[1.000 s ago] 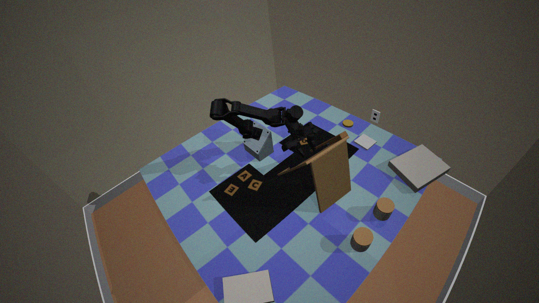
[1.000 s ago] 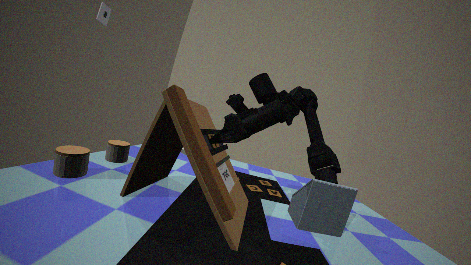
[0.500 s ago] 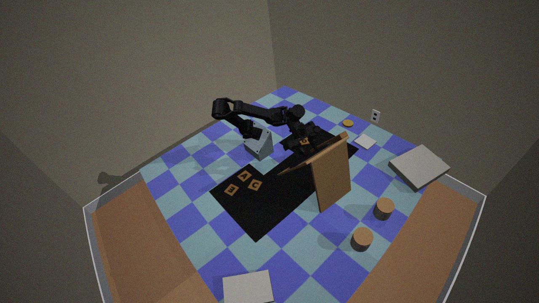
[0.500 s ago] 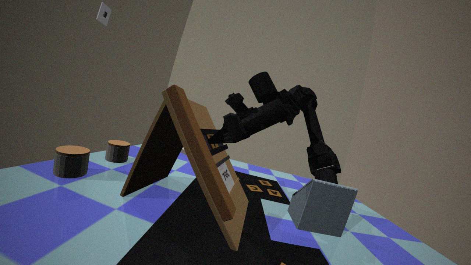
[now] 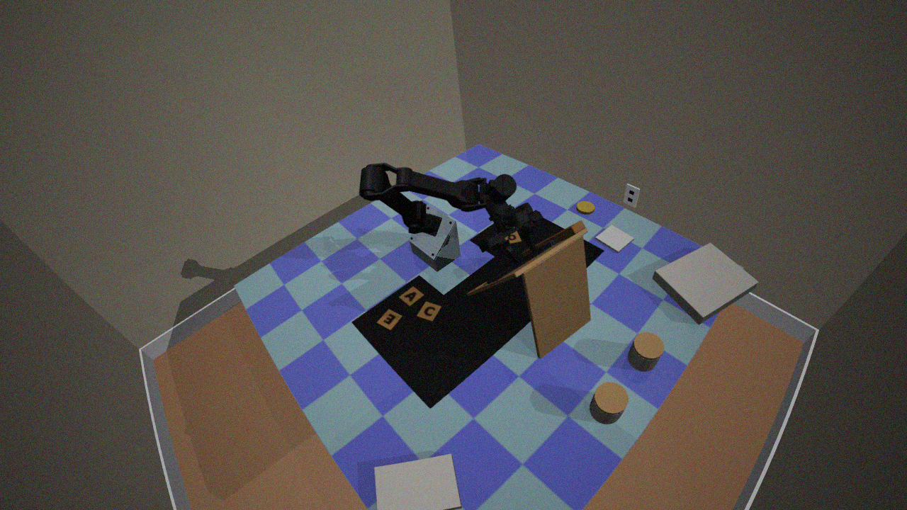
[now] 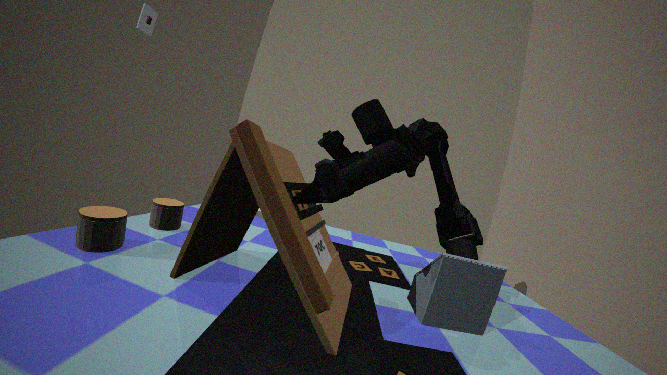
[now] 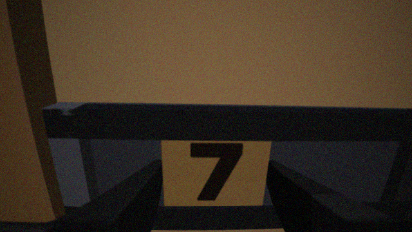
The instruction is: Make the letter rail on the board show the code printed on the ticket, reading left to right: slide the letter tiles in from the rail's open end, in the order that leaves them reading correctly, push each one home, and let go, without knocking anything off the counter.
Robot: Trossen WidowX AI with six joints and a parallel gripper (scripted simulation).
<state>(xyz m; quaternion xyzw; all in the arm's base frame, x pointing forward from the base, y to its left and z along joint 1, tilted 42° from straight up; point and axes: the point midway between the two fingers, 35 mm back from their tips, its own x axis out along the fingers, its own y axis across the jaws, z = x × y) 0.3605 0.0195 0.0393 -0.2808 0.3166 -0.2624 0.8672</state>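
- Black gripper [image 5: 527, 248] [image 6: 298, 199] [image 7: 214, 168]: fingers pinching the 7 tile [image 6: 296, 193] [image 7: 215, 174] by its sides.
- That tile sits upright within the letter rail [image 6: 311, 212] [image 7: 225, 122] on the wooden board [image 5: 551, 247] [image 6: 284, 158] [image 7: 225, 55].
- Exterior view: ticket [image 6: 321, 251] at five o'clock from the rail, starting with 7, ending with C; middle character unclear.
- Top view: A tile [image 5: 411, 296] [image 6: 388, 272], C tile [image 5: 429, 310] [image 6: 360, 266] and E tile [image 5: 389, 319] [image 6: 375, 258] lie at the board's eight o'clock, on black matting [image 5: 456, 342] [image 6: 242, 303].
- Seen from C, A is at ten o'clock, E near nine.

The counter [image 5: 329, 361] [image 6: 97, 303] is checkered blue and pale teal, the mat [image 5: 443, 342] [image 6: 242, 321] black, the jar lids [image 5: 648, 346] [image 6: 102, 212] tan.
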